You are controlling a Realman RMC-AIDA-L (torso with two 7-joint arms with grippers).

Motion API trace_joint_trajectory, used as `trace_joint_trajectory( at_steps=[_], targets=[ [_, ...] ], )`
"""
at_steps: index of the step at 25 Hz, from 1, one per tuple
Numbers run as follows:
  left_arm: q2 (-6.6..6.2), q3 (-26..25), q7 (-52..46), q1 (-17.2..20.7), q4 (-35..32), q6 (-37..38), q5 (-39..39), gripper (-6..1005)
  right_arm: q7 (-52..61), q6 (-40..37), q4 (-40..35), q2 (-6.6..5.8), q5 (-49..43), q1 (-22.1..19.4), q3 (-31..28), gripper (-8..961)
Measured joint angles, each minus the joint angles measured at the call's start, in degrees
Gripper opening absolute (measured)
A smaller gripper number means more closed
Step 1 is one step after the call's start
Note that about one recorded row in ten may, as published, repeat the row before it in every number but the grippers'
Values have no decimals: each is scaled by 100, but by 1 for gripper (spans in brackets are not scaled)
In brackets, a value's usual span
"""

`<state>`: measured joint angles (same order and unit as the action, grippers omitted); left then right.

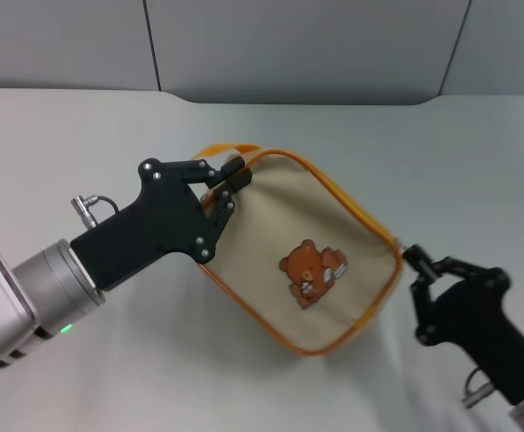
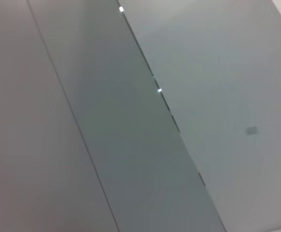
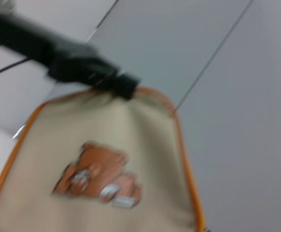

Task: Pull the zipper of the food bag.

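A small boxy beige food bag [image 1: 320,243] lies on a pale tabletop [image 1: 82,135], turned so that it sits like a diamond near the middle of the head view. Orange-yellow piping outlines its face. A brown cartoon bear [image 1: 311,272] is printed on that face, curled up and holding something pale. No brand name, label or readable writing shows anywhere on the bag or the bear.

An orange-yellow strap handle [image 1: 226,149] arches from the bag's far left corner. The zipper [image 1: 352,202] follows the trimmed edge along the far right side of the bag; its pull tab is too small to make out.

The left gripper [image 1: 229,184] reaches in from the robot's left, and its black fingers are closed together on the bag's far left corner, just beside the strap handle. The right gripper [image 1: 417,261] comes up from the near right, with its fingertips pinched at the bag's right corner, where the zip line ends. Whether they clamp the pull tab or only fabric cannot be told.

The right wrist view looks across the bag's face [image 3: 106,159] at the bear [image 3: 97,176], blurred, with the left gripper [image 3: 123,87] closed on the far edge. The left wrist view shows only grey wall panels [image 2: 203,96].
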<state>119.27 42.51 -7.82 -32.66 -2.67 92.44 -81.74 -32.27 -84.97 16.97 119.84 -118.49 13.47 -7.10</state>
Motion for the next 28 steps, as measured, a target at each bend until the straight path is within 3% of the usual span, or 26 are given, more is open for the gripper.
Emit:
trace_joint_trajectory(
  at_steps=[3,6,8,13,15,18,22,25,28],
  targets=[
    [0,-69,33,11,208,-4,3,103,738,-549,-142,-19,17,-104,-266,44],
    [-1,-323,44,17,514,-14,11,105,1222,-633,-231,-38,19,-96,-396,60],
    [0,-763,38,52,827,-91,7,107,1762,-609,-398,-47,19,-4,-421,111],
    [0,-939,-194,133,951,-129,-14,111,3495,-576,-1116,-49,-70,360,-367,237],
    [-2,-907,-465,151,928,-136,-40,201,4270,-678,-1433,-53,-239,493,-350,301],
    [-20,-755,-954,181,775,-142,-175,336,5766,-1135,-2236,-66,-744,777,-264,419],
    [-43,-296,-1931,293,126,-70,-596,423,6852,-1599,-2978,-83,-1070,1017,162,587],
    [-58,476,-3038,516,-890,171,-1138,487,7723,-2062,-3569,-164,-1179,1206,1005,723],
    [-62,1004,-3544,775,-1631,408,-1374,552,8129,-2391,-3835,-237,-1182,1318,1841,735]
  ],
)
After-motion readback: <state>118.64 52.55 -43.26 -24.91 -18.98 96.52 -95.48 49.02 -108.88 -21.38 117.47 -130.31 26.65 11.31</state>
